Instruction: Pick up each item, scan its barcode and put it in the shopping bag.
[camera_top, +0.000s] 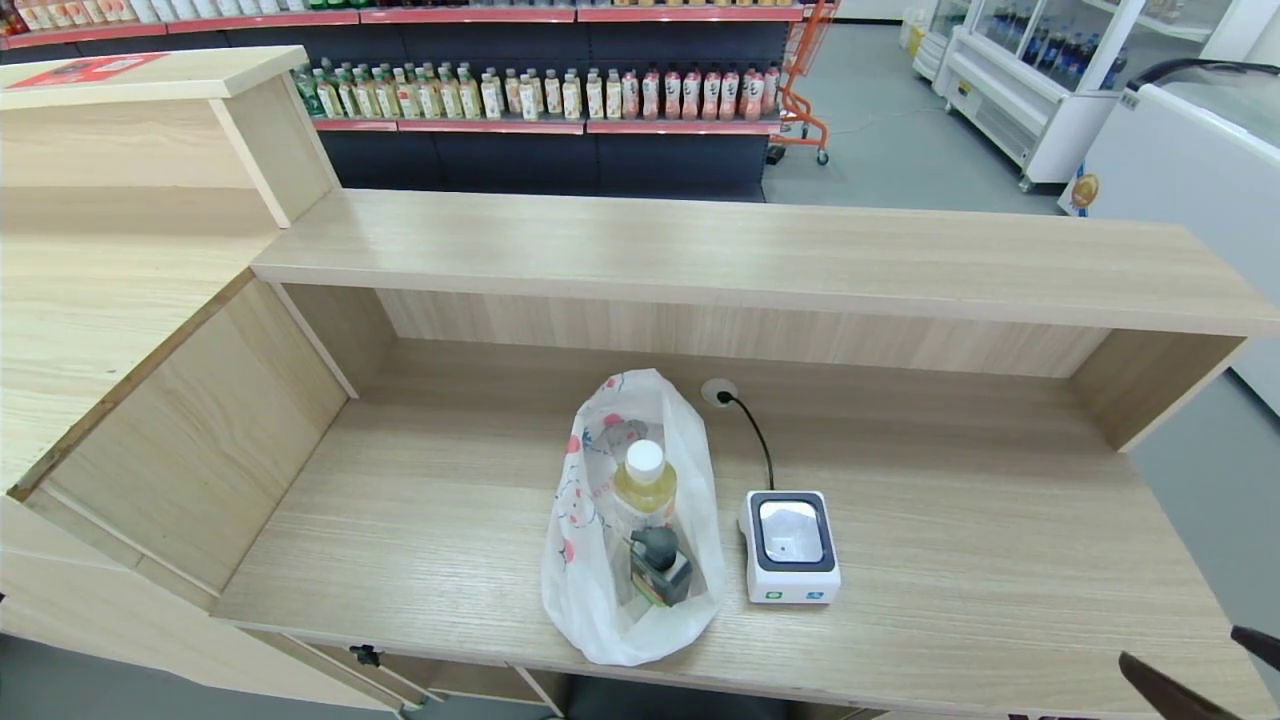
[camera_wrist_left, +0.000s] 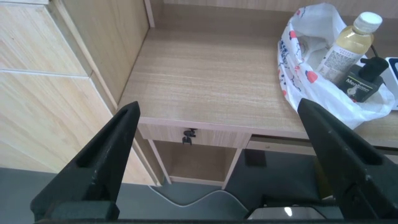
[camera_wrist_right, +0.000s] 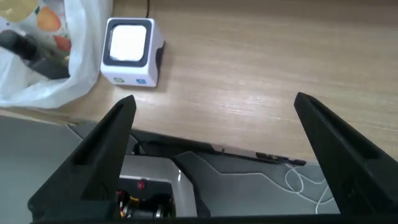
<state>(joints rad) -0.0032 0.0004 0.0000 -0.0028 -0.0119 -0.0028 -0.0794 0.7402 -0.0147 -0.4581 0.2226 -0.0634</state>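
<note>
White printed shopping bag (camera_top: 572, 585), pale-yellow bottle (camera_top: 645, 487) inside

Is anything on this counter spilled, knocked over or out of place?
Nothing stands out. The shopping bag sits open on the counter with a yellow drink bottle and a dark container inside, and the scanner sits flat beside it. No spill shows.
</note>
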